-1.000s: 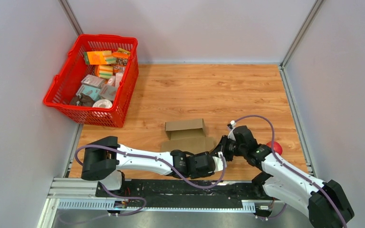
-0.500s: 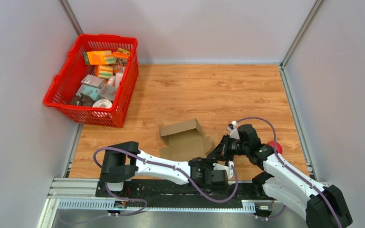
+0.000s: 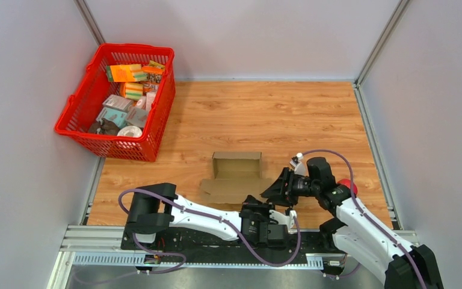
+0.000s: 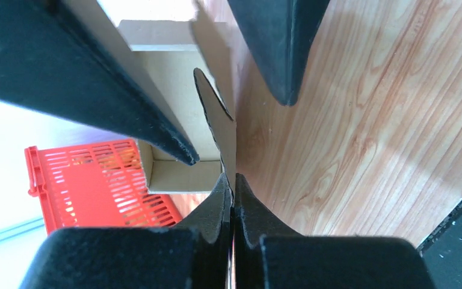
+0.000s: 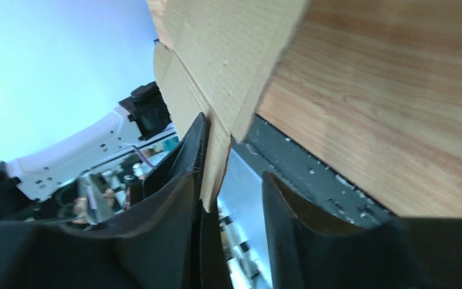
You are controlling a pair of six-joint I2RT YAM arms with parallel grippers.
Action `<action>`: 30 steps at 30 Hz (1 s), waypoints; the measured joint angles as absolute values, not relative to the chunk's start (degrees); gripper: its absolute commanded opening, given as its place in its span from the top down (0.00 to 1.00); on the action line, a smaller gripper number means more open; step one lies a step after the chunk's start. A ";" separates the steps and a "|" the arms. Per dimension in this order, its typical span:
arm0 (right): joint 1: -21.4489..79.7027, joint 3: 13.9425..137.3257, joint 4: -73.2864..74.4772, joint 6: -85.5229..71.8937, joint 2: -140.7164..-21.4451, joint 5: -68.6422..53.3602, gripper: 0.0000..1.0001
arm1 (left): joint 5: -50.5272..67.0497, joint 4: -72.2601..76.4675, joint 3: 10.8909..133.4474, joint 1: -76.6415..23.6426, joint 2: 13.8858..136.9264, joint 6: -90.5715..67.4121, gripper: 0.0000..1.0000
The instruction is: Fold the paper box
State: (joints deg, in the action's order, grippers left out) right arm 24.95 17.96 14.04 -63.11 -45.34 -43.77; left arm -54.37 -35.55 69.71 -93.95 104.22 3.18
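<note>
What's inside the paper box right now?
Only bare brown cardboard shows inside the paper box; nothing lies in it. Part of its near flap is covered by the left gripper and the right gripper.

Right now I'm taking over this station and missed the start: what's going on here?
Two robot arms are working on the brown paper box near the front edge of the table. The left gripper is pinched shut on a flap; the right gripper stands open with a flap against one finger. The box is only partly formed, its near flaps flat.
</note>
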 measured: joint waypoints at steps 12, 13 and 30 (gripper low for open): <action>13.89 38.28 37.34 -35.70 -45.15 -32.97 0.00 | -48.64 -39.68 70.02 -90.50 93.32 -9.98 1.00; 12.38 38.79 38.28 -34.59 -45.43 -32.64 0.00 | -46.50 -40.60 70.46 -88.79 91.48 -12.84 1.00; 43.05 41.23 37.06 -29.17 -46.09 -19.46 0.00 | -24.84 -40.95 63.40 -54.89 65.06 -66.85 1.00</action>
State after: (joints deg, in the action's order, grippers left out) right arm 43.05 41.23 37.06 -29.17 -46.09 -19.46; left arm -24.84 -40.95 63.40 -54.89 65.06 -66.85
